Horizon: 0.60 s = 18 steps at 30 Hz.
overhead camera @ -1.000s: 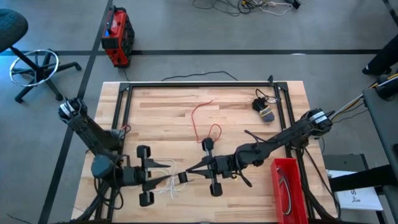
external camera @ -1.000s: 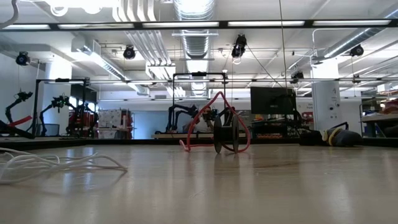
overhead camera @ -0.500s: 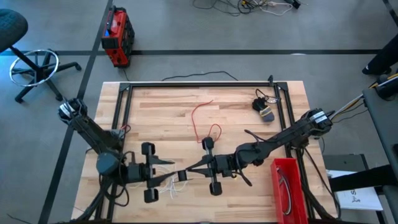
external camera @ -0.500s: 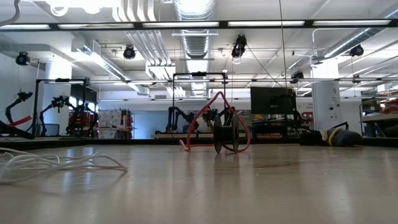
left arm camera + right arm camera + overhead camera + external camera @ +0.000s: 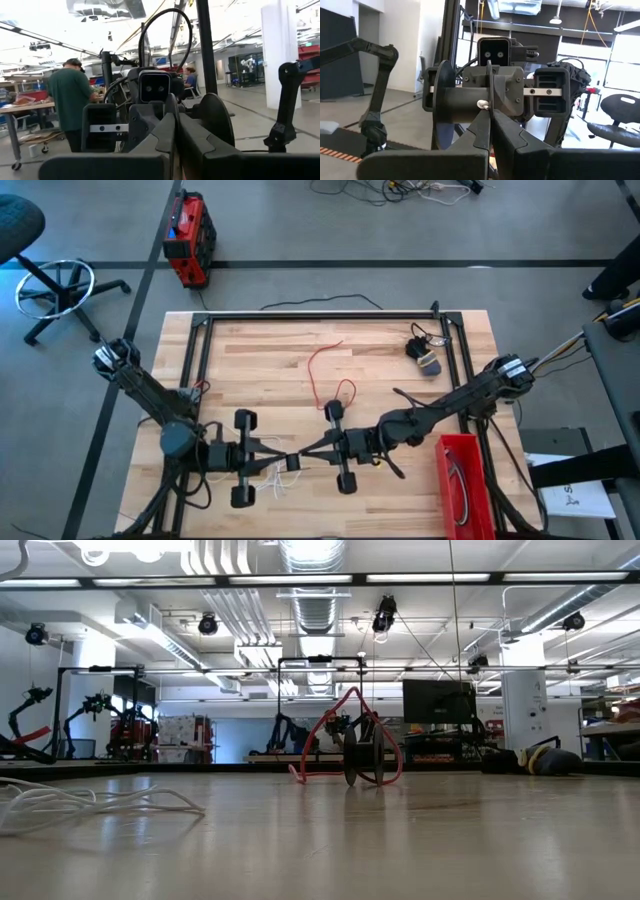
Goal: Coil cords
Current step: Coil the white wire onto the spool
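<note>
Facing each other high over the front of the wooden table (image 5: 260, 370), the 2 grippers nearly meet tip to tip in the high view: the left gripper (image 5: 283, 456) reaches in from the left and the right gripper (image 5: 306, 452) from the right. In each wrist view the arm's own 2 dark fingers lie pressed together with no gap, and a short white end shows just past the right arm's fingertips (image 5: 489, 131), and that gripper pinches the rim of a black spool; whether the left one also grips it cannot be told. The white cord lies in loose loops on the table under and in front of the left gripper, seen in the low view as a slack tangle (image 5: 70, 804) at the left. The red cord (image 5: 330, 370) sprawls in open loops at mid-table, well apart from the grippers. A black cord (image 5: 425, 350) sits bunched near the far right corner. A red bin (image 5: 462, 480) stands at the front right edge.
</note>
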Tool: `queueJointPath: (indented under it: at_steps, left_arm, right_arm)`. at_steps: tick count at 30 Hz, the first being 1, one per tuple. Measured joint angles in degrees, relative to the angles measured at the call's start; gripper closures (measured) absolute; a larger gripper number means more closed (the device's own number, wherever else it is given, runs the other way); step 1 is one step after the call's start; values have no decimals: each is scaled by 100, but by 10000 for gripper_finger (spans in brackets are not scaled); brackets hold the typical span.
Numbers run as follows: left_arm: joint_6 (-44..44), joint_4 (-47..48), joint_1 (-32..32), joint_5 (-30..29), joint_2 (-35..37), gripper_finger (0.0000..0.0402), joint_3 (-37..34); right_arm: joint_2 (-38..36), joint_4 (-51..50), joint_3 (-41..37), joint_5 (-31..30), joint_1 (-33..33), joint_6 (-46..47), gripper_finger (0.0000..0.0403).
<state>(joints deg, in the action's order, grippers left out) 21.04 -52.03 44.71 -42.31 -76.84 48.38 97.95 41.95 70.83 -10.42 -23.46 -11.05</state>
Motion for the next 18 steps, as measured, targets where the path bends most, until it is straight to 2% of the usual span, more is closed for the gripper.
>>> queueJointPath:
  at_steps: [7,14,18]
  left_arm:
    - [-14,-60,2,-170,11,399,0]
    - [21,-60,2,-260,26,401,0]
    - [31,-53,18,-528,93,401,-2]
  right_arm:
    - [0,4,0,-8,0,296,390]
    - [0,-9,0,-10,0,302,331]
    - [-25,-23,0,-33,0,315,300]
